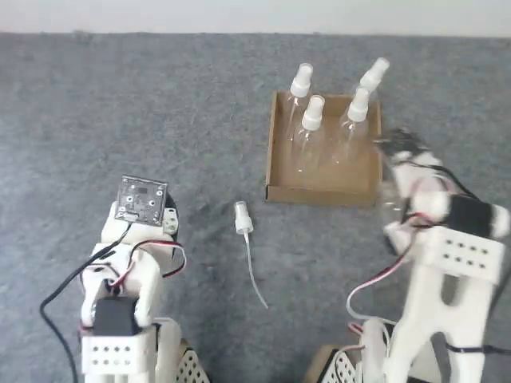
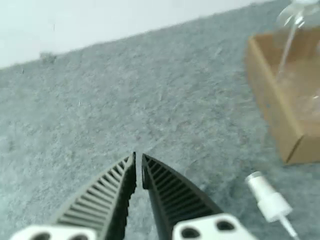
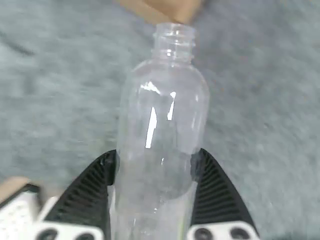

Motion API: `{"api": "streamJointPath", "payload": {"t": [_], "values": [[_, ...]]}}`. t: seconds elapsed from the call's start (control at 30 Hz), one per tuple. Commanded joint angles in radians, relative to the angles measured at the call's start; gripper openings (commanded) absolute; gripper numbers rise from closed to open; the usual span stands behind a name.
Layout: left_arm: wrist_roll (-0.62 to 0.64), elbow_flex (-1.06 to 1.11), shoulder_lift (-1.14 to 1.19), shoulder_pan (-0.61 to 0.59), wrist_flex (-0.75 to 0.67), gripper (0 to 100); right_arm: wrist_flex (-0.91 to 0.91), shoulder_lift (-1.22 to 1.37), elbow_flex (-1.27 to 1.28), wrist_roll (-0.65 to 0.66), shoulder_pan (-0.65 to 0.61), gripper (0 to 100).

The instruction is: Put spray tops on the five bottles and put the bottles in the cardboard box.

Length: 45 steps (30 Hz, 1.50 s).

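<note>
While cardboard box (image 1: pixel 319 194) holds four capped bottles (image 1: pixel 307 136) | right gripper (image 3: pixel 155 155) pinches uncapped bottle (image 3: pixel 160 110) | left gripper (image 2: pixel 139 158) pressed together

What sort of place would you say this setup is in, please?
Probably a robotics test bench rather than a home or factory: a grey carpet-like mat is the work surface below a plain white wall, the left arm and right arm are small desktop units, and the cardboard box holds spray bottles.

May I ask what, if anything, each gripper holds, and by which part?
The right gripper clamps an uncapped clear bottle around its body; the left gripper holds nothing.
</note>
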Motion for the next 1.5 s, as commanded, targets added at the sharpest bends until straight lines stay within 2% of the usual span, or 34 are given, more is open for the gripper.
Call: {"api": "streamJointPath", "payload": {"t": [0.0,0.1,0.2,0.37,0.57,0.77,0.93,1.1,1.37,1.47], "values": [[-0.006,-0.188,0.008,0.043,0.091,1,-0.117,-0.030,0.080,0.107,0.171,0.7],[-0.006,-0.289,0.123,0.078,0.127,1,-0.255,-0.030,0.203,0.143,0.260,0.7],[0.028,-0.369,0.331,0.107,0.129,1,-0.403,-0.030,0.330,0.172,0.309,0.9],[0.152,-0.507,0.692,0.121,0.127,1,-0.555,-0.030,0.499,0.186,0.317,0.9],[0.258,-0.619,0.984,0.124,0.112,4,-0.685,-0.030,0.566,0.183,0.369,0.9],[0.308,-0.624,1.146,0.130,0.003,14,-0.702,-0.030,0.568,0.186,0.400,0.9],[0.359,-0.622,1.238,0.206,-0.064,15,-0.702,-0.030,0.563,0.186,0.397,0.9],[0.396,-0.628,1.367,0.278,-0.095,23,-0.694,-0.030,0.569,0.186,0.394,0.9],[0.391,-0.650,1.498,0.296,-0.091,24,-0.699,-0.030,0.617,0.189,0.394,0.9],[0.388,-0.650,1.525,0.296,-0.091,18,-0.699,-0.031,0.631,0.236,0.394,0.9]]}}
